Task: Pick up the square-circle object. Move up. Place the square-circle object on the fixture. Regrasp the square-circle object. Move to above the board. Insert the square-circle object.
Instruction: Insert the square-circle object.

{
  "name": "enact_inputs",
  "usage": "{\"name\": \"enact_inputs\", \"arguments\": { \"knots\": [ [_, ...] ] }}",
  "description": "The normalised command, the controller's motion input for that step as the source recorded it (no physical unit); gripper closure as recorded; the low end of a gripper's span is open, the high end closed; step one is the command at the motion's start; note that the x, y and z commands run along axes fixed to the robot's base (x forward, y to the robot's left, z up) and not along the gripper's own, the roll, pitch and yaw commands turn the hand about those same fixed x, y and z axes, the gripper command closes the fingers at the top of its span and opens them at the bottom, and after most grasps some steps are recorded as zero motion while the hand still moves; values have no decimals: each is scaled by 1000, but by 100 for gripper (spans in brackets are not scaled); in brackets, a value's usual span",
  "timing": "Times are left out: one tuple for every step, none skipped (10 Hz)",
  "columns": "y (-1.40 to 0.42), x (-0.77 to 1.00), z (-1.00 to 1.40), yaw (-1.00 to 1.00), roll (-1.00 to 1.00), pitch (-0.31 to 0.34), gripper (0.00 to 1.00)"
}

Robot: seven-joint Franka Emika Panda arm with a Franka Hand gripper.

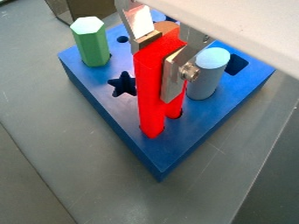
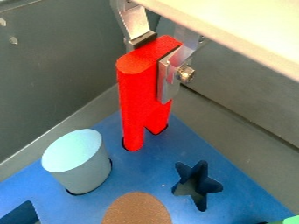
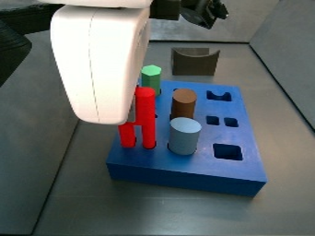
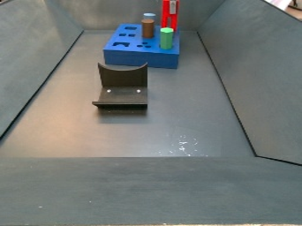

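Note:
The gripper (image 1: 160, 59) is shut on the square-circle object (image 1: 149, 96), a bright red two-legged piece that stands upright. The silver fingers (image 2: 172, 72) clamp its upper end, also seen in a wrist view (image 2: 156, 57). The legs' lower ends sit in holes near the corner of the blue board (image 1: 176, 144). In both side views the red piece (image 3: 145, 118) (image 4: 168, 13) stands on the board (image 3: 185, 171) (image 4: 124, 50). The fixture (image 3: 194, 62) (image 4: 122, 86) stands apart from the board on the floor, with nothing on it.
On the board stand a green hexagonal peg (image 1: 89, 39) (image 3: 150, 74), a brown cylinder (image 3: 183, 100) (image 2: 138, 210) and a light blue cylinder (image 1: 208, 72) (image 3: 183, 135). A star hole (image 1: 121, 84) lies beside the red piece. Grey walls (image 4: 48, 62) enclose the floor.

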Motion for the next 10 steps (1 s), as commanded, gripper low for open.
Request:
{"name": "enact_inputs", "arguments": {
  "knots": [
    [40,0,-149,0,54,0,100],
    [366,171,-71,100,96,89,100],
    [383,57,-43,140,90,61,100],
    [209,0,-43,171,74,21,100],
    [-9,0,-454,117,260,-46,100],
    [-131,0,-771,86,249,-111,100],
    [-154,0,-871,37,206,-94,100],
    [0,109,-1000,31,77,-83,100],
    [160,223,-946,40,-7,-81,100],
    [206,303,-843,46,-61,-51,100]
  ]
}}
